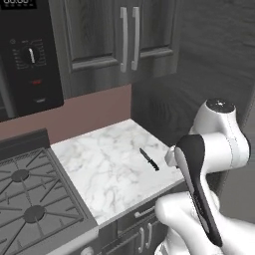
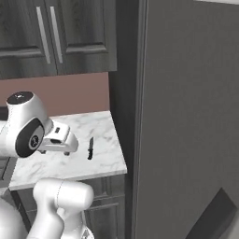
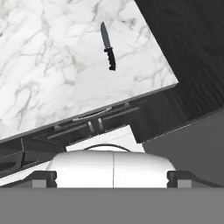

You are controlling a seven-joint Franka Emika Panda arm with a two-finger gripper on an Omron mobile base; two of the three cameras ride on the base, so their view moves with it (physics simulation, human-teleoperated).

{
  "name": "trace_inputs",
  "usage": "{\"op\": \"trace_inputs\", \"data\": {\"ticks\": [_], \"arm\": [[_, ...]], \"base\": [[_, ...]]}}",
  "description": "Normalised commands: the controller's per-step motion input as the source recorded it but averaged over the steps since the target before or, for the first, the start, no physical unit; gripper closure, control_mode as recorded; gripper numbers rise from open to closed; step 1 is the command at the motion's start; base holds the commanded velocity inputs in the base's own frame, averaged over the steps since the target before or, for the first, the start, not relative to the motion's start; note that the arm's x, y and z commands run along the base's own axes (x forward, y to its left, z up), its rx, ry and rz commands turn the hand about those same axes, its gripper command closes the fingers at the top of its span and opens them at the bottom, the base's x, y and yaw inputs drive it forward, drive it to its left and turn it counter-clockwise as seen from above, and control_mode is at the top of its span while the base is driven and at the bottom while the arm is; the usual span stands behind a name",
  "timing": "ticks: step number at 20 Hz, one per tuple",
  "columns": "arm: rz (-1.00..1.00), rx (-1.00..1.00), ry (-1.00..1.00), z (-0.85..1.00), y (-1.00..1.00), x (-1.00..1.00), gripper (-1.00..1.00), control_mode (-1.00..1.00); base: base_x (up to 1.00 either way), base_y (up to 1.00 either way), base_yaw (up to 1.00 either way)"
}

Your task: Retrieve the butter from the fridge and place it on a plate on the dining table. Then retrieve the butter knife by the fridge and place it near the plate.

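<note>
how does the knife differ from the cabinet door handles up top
The knife is nearly black, small, and lies flat on the marble counter. The handles are pale grey, much longer, and stand vertical on the dark cabinet doors. Both are slim and straight.

Your arm [image 1: 214,149] is glossy white, built of rounded, bulbous links. A long black inlay runs down one link, and one joint ends in a black cap with small white marks. Its hand [image 2: 58,140] is a white block with dark details.
</note>
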Motion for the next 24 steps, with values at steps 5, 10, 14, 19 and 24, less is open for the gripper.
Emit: {"op": "trace_inputs", "data": {"ticks": [5,10,14,19,24], "arm": [[0.0,0.0,0.0,-0.04,0.0,0.65,-1.0,-1.0],[0.0,0.0,0.0,-0.43,0.0,0.52,-1.0,-1.0],[0.0,0.0,-0.02,-0.59,0.0,0.55,-1.0,-1.0],[0.0,0.0,0.0,-0.52,0.0,0.85,-1.0,-1.0],[0.0,-0.02,0.01,-0.61,0.0,0.73,-1.0,-1.0]], "base": [[0.0,0.0,0.0],[0.0,0.0,0.0],[0.0,0.0,0.0],[0.0,0.0,0.0],[0.0,0.0,0.0]]}}
